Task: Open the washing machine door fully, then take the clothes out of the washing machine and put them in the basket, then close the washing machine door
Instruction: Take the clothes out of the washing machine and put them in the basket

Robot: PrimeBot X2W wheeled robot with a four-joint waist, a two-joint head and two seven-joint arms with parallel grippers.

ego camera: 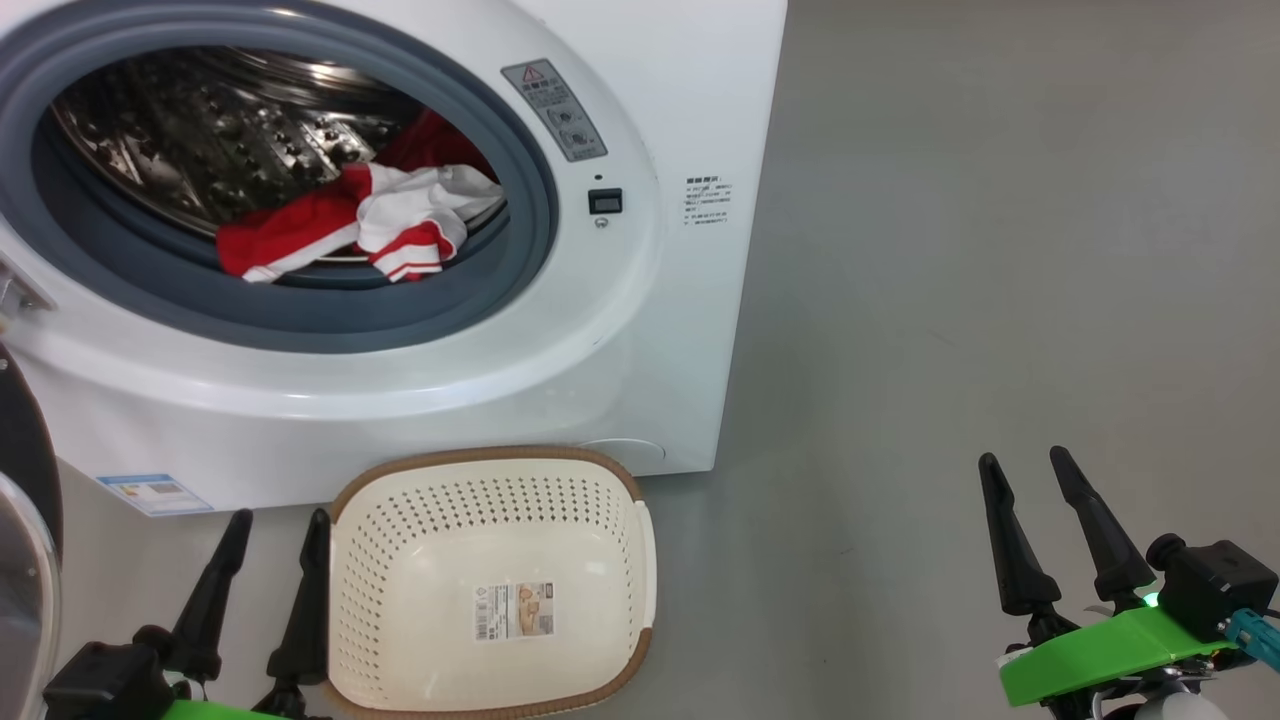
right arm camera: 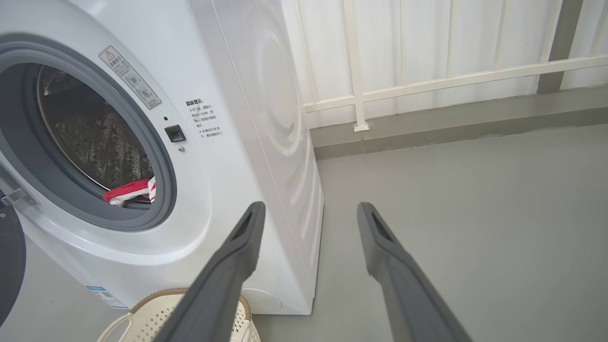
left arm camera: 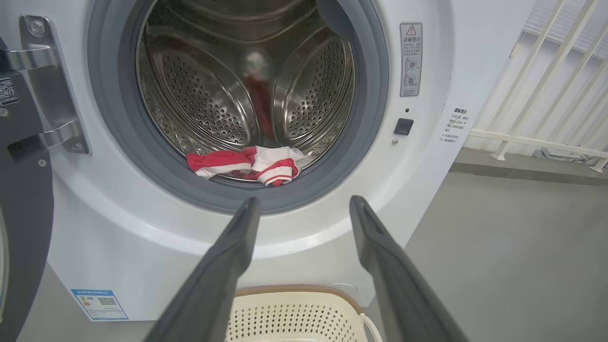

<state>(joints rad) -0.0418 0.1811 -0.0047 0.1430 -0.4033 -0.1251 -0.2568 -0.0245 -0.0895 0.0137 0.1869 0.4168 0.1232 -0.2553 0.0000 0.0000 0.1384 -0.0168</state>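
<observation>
Head view: clothes (ego camera: 350, 225) lie bunched low at the washing machine (ego camera: 640, 330) opening. Expect soft, light, limp fabric; pinch a raised fold. Fingers of left gripper (ego camera: 280, 517) and right gripper (ego camera: 1025, 458): spread, empty.

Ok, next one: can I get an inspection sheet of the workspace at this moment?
Surface: plain grey floor.
Job's things: washing machine door swung open to the left; red-and-white clothes lie at the front of the drum inside the washing machine; basket on the floor in front of it, no clothes in it.
Clutter: nothing seen.
Grippers: left gripper open, its fingers beside the basket's left side, holding nothing; right gripper open above the floor to the right of the machine, holding nothing.
Cables: nothing seen.
Surroundings: white railing beyond the machine's right side.
</observation>
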